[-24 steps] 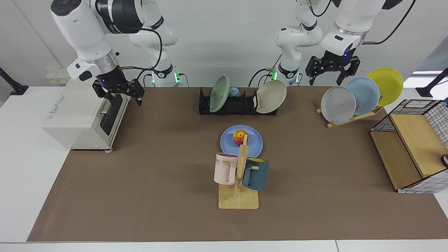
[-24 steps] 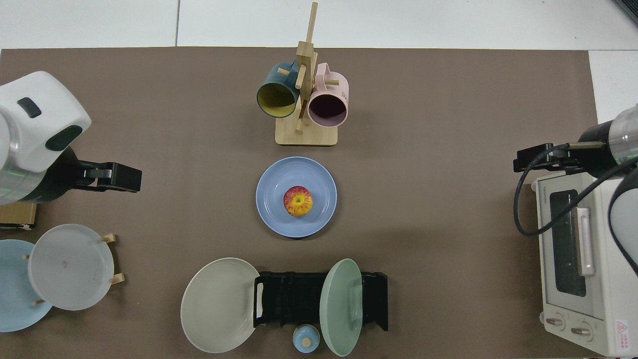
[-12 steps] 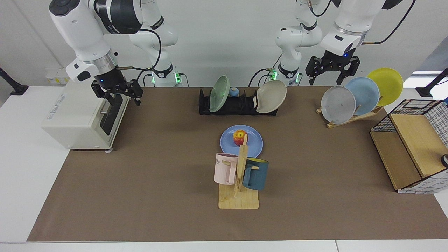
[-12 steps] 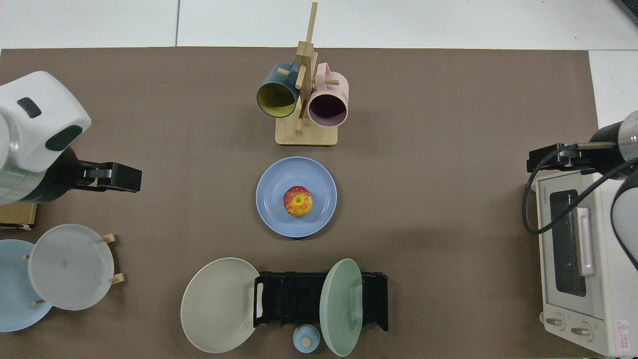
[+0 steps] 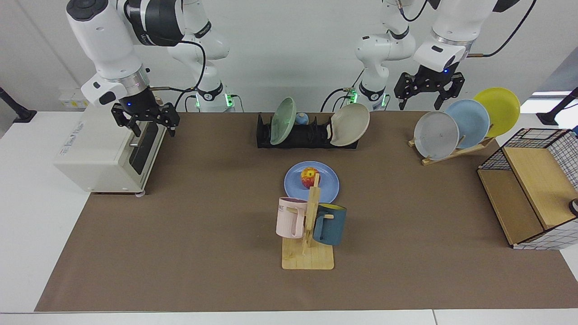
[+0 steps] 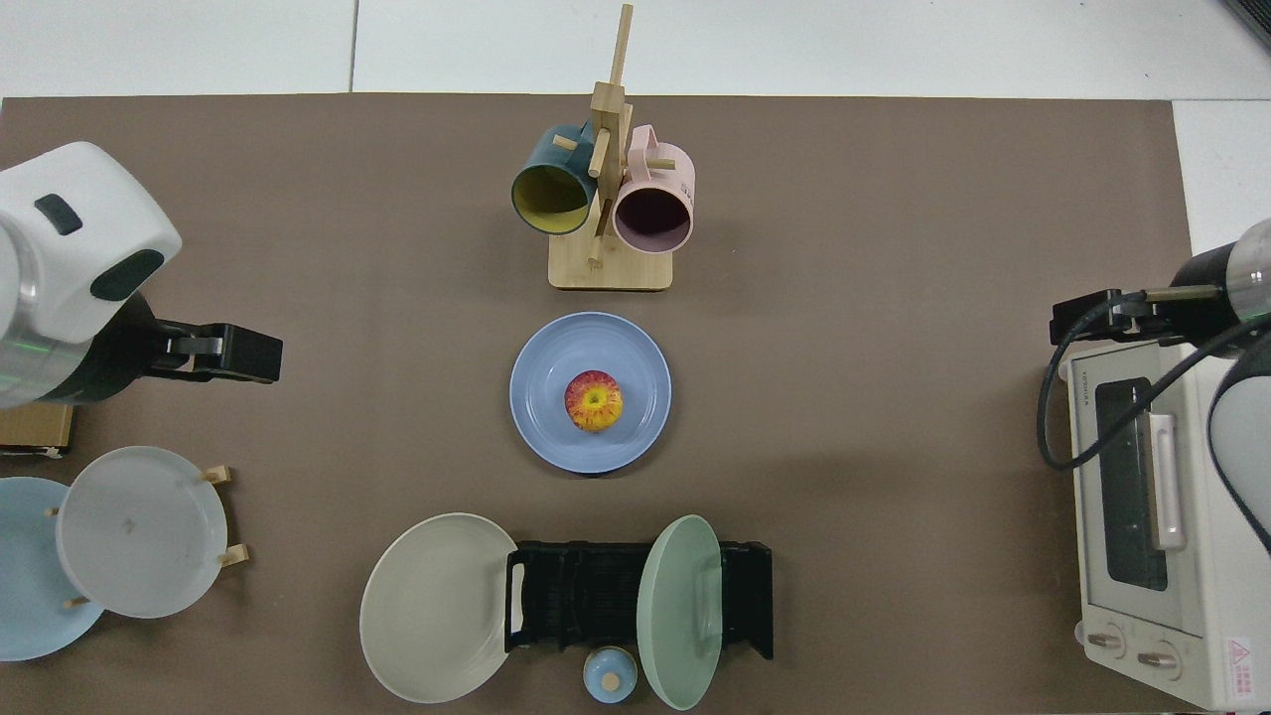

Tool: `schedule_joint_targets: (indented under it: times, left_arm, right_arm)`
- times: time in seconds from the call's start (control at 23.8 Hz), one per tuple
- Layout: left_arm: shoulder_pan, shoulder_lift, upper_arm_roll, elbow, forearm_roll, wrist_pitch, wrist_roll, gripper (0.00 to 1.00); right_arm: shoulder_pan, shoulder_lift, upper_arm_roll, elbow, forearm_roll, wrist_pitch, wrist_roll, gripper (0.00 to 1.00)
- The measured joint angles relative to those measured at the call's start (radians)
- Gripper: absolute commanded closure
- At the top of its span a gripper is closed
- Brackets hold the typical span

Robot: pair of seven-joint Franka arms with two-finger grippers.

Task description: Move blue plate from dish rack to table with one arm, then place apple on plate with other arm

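The blue plate (image 6: 591,392) lies flat on the table (image 6: 894,248), on its brown mat near the middle, with the apple (image 6: 594,400) resting at its centre. Only the top view shows the apple whole; in the facing view the wooden mug tree (image 5: 308,234) stands before the plate and its post crosses the fruit. The dish rack (image 5: 307,134) sits toward the mat's far edge in the facing view, holding a sage-green plate (image 5: 282,114) and a beige plate (image 5: 350,124).

The facing view alone shows the fingers: the right gripper (image 5: 144,121) hangs over the toaster oven (image 5: 106,151) at the mat's left edge with fingers apart, and the left gripper (image 5: 429,90) hangs above the wooden plate stand (image 5: 456,151), likewise spread (from above each is only a dark block).

Since a second ago the right gripper has drawn back toward the oven; the left arm waits, unchanged, as are plate and apple.
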Motion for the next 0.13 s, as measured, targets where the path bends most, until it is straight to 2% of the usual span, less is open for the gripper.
schedule_joint_targets:
  times: [0.13]
  left_arm:
    - [0.0, 0.0, 0.0, 0.0, 0.0, 0.0, 0.0, 0.0]
  right_arm:
    - [-0.001, 0.0, 0.0, 0.0, 0.002, 0.0, 0.0, 0.0]
